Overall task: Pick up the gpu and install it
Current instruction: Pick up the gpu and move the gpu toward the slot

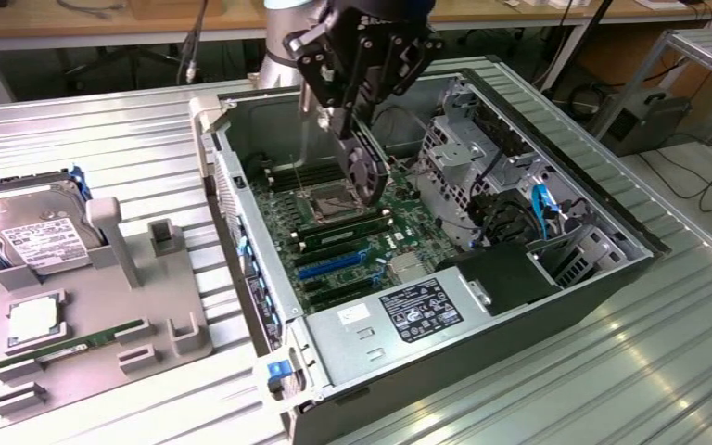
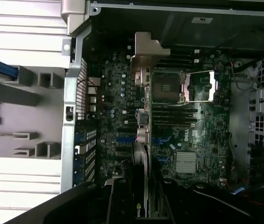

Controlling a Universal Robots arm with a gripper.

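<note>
**Claw.** Gripper (image 1: pixel 359 109), jaws about half closed and clamped flat against the two broad faces of the gpu (image 1: pixel 363 169), near its upper edge.

**Location of item.** The card hangs upright from the claw above the open computer case (image 1: pixel 226 185). It is over the motherboard (image 1: pixel 337 243), beside the CPU socket (image 1: pixel 329 206). Its lower edge does not touch the board.

**Description.** Thin, flat black card with a round fan on one face. In the wrist view it is a narrow dark strip seen edge-on (image 2: pixel 141 154), with a silvery bracket (image 2: pixel 144 53) at the far end.

**Handling (judged).**
- Light and stiff, but fragile.
- Best held across the flat faces, clear of the fan blades and the connector edge.
- The smooth faces may let it pivot if pressed off-centre.

**Surroundings.** Hard drive (image 1: pixel 32 232) and grey holder (image 1: pixel 108 311), outside the case at the exterior view's left.
</note>
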